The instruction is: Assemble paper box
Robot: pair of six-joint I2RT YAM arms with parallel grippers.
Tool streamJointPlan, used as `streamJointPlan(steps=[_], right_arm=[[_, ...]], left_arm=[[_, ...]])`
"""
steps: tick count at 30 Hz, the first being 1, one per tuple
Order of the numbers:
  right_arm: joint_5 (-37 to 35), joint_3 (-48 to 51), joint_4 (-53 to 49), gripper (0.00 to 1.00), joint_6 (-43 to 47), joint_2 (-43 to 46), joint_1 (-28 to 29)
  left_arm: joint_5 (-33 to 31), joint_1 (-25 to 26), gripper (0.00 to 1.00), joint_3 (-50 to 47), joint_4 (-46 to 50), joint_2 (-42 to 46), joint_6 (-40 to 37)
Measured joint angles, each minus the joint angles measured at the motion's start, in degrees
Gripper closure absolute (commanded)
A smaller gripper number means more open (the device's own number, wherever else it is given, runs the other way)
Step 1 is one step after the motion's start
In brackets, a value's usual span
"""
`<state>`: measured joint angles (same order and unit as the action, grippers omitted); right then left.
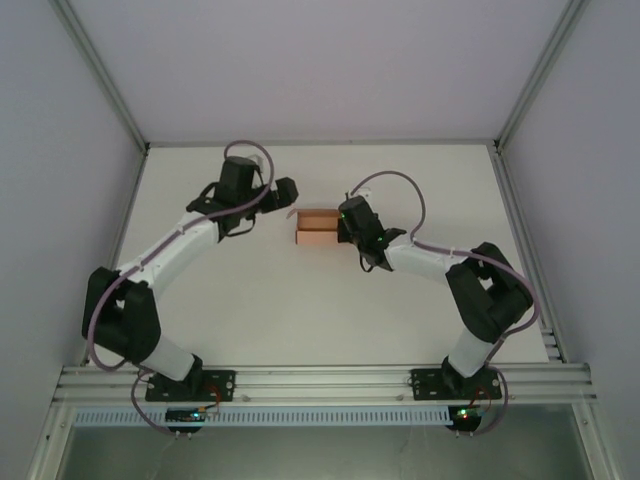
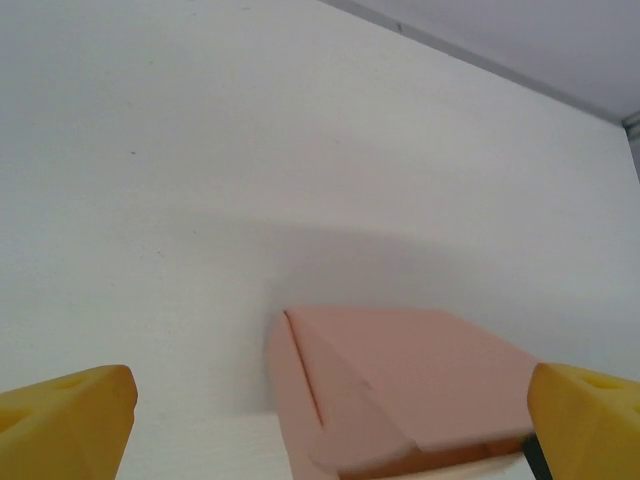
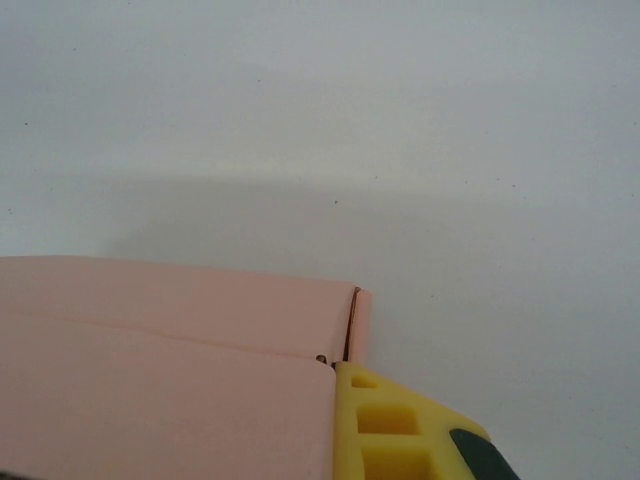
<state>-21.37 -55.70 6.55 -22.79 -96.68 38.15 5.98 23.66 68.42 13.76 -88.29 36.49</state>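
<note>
Paper box: I see a small salmon-pink box, folded up, held up off the table between my two arms, its open top facing up.
Table: white and bare around the box.
Left gripper: it hovers just beside the box's left end; jaws stand wide apart.
Left wrist view: my yellow fingers frame the box's near end, one on each side; I cannot tell whether the right one touches the card.
Right gripper: at the box's right end, jaws together, pinching the box's thin card.
Right wrist view: one yellow finger lies flush against a pink panel; the card hides the other.
</note>
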Motion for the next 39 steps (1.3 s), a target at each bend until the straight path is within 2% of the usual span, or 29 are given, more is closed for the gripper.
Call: streamJointPlan(steps=[4,11,16,23,28,32,39], right_arm=[[-1.0,1.1,1.9,0.93,0.6,0.0,0.8],[-1.3,3.6,5.2,0.90,2.0,0.2,1.7],[-0.3,5.4,5.5,0.89,3.2,0.2,2.5],[0.4,6.6,4.5,0.86,4.3,0.4,3.3],[0.9,8.1,2.1,0.84,4.2,1.7,3.7],[1.0,8.9,0.4,0.76,3.5,3.1,4.0],[1.8,9.4,-4.5,0.64,2.7,9.1,4.1]], left_arm=[[7.5,-2.6,0.00,1.5,-0.3,-7.4,1.8],[16.6,-2.7,0.00,1.8,-1.1,-16.1,3.9],[19.4,-2.7,0.12,2.2,-2.8,-18.4,4.8],[23.5,-2.7,0.34,-1.0,-7.9,-19.8,6.9],[25.0,-2.6,0.40,-4.1,-10.8,-19.8,7.7],[25.3,-2.5,0.46,-5.8,-13.3,-19.8,8.3],[25.3,-2.5,0.46,-7.5,-16.3,-19.7,8.6]])
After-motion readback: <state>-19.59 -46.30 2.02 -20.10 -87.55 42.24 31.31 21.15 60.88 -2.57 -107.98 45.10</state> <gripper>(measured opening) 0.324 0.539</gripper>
